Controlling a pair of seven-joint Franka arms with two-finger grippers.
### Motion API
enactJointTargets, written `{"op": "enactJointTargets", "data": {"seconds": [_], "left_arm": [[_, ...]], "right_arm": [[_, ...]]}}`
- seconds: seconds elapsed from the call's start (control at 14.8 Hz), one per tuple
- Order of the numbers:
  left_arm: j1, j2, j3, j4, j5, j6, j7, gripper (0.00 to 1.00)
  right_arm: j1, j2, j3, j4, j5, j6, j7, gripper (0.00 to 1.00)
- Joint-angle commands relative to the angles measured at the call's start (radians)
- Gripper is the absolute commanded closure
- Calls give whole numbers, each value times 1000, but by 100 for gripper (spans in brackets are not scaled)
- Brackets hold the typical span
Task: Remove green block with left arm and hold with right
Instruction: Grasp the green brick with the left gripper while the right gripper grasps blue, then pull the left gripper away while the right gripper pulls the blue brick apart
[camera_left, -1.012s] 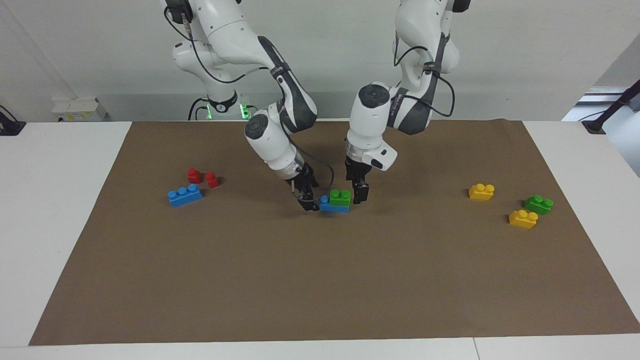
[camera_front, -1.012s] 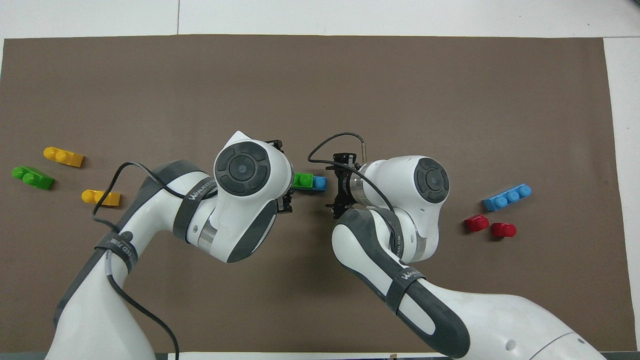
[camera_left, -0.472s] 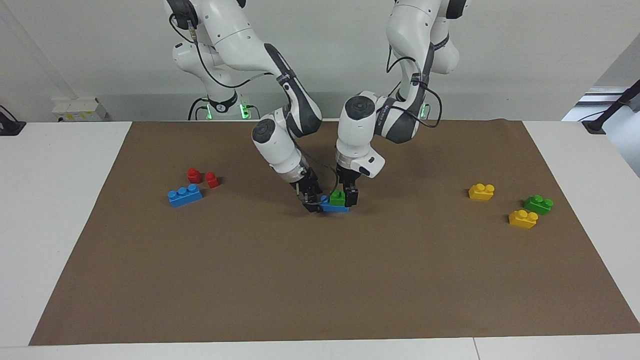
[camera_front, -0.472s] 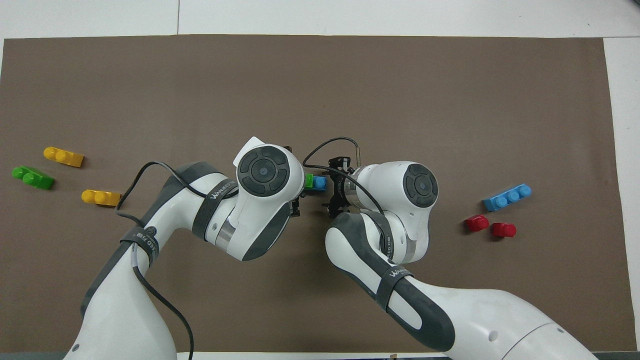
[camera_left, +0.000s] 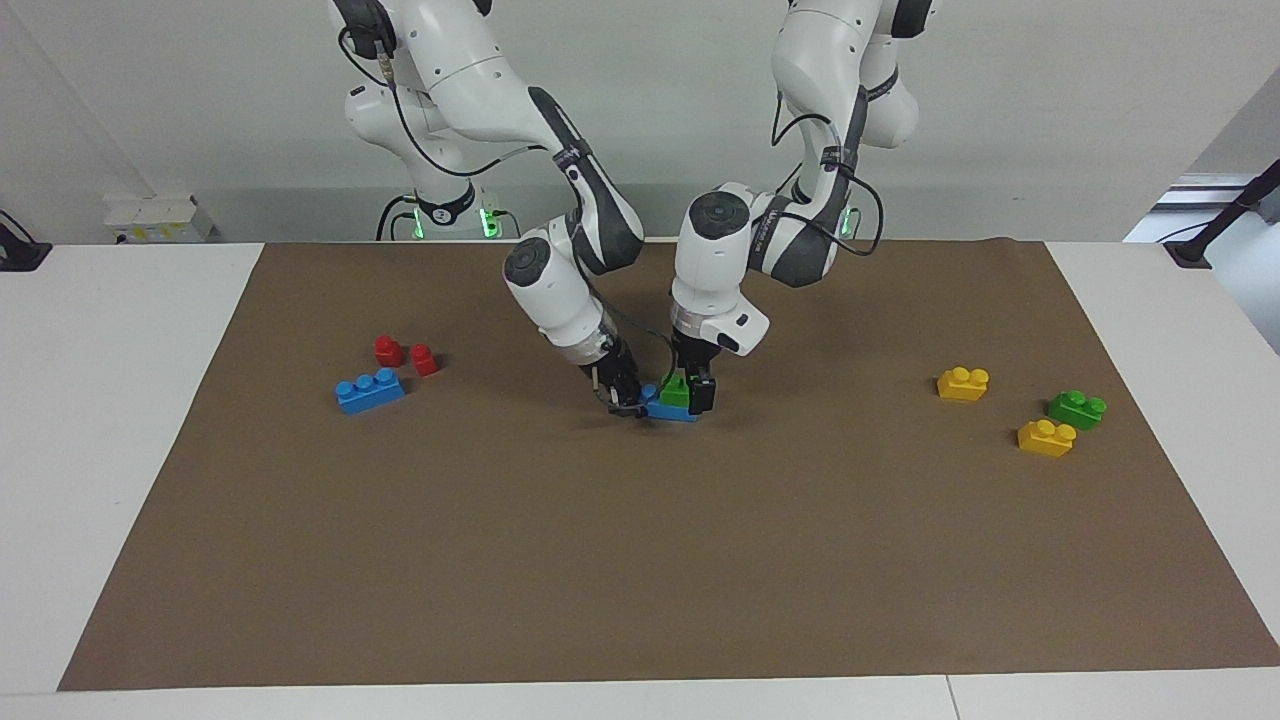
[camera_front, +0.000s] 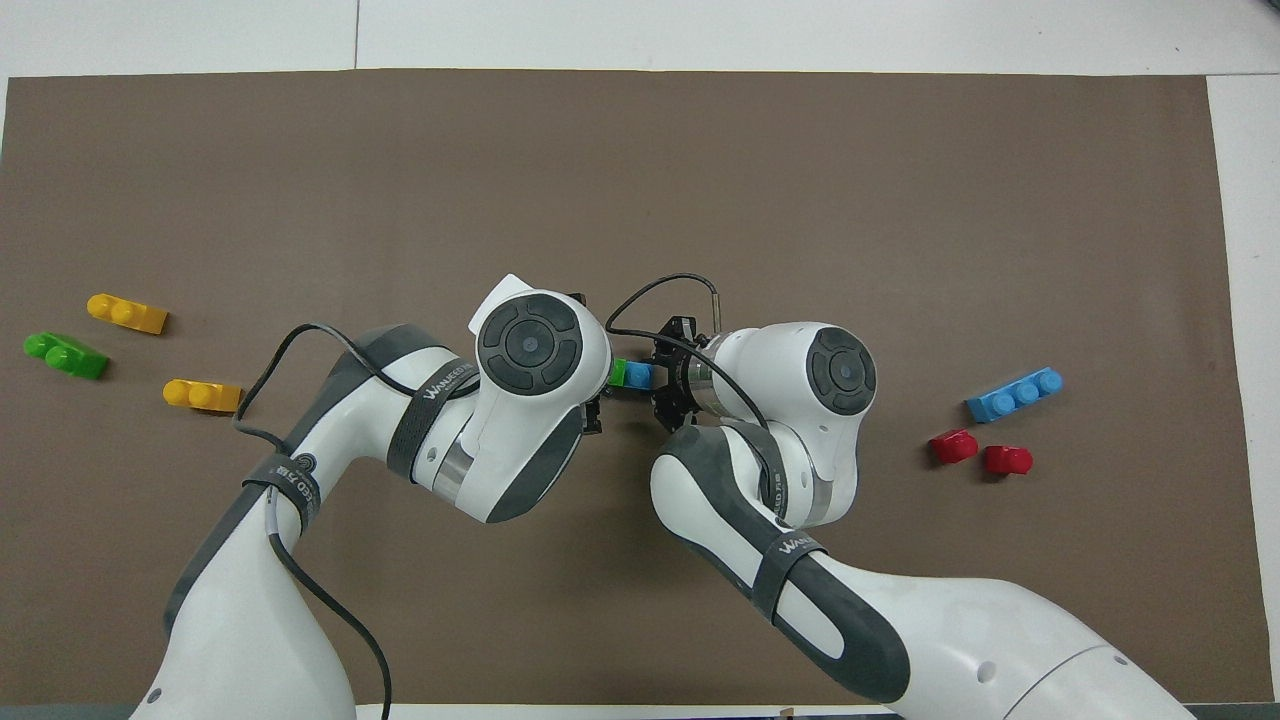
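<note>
**Green block stuck on a blue brick, both grippers at the stack**

The green block (camera_left: 677, 392) sits pressed onto a blue brick (camera_left: 668, 411) mid-tabletop (camera_left: 640, 560). The right gripper (camera_left: 627, 403) has its jaws closed on the blue brick's free end; the left gripper (camera_left: 690, 392) straddles the green block with jaws wide apart, not yet clamped. The block is probably light, rigid, smooth plastic, held by stud friction. Best taken across its flat side walls, then pulled straight up, since a shallow pinch may slip
</note>
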Motion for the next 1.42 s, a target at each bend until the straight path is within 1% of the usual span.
{"op": "enactJointTargets", "data": {"seconds": [0.0, 0.07, 0.13, 0.2, 0.27, 0.67, 0.81, 0.94, 1.01, 1.15, 1.35], "left_arm": [[-15, 11, 14, 9, 20, 13, -19, 0], [-16, 11, 14, 9, 22, 12, -17, 6], [-18, 11, 16, 9, 28, 10, -19, 31], [-18, 11, 16, 7, 40, 9, -13, 74], [-19, 11, 13, 4, 60, 13, -8, 100], [-18, 8, 13, 9, 65, 18, -5, 100], [-12, -7, 13, 13, 65, 6, -1, 100], [5, -61, 13, 13, 65, -25, 35, 100], [29, -87, 13, 18, 65, -61, 58, 100], [43, -131, 16, 22, 63, -114, 94, 100], [106, -188, 18, 24, 63, -166, 177, 100]], "right_arm": [[3, 4, 0, 1, 38, 18, -35, 100], [6, 4, 0, 1, 38, 18, -34, 100], [12, 4, 0, 1, 40, 19, -34, 100], [12, 4, 0, 1, 40, 19, -34, 100], [12, 4, 0, 1, 40, 19, -34, 100], [12, 4, -1, 1, 40, 19, -35, 100], [12, 4, -1, 1, 40, 21, -35, 100], [15, 4, -1, 0, 40, 33, -37, 100], [15, 4, -1, 0, 40, 38, -37, 100], [17, 4, -1, 0, 40, 39, -37, 100], [9, 4, -3, 23, 37, 12, -42, 100]]}}
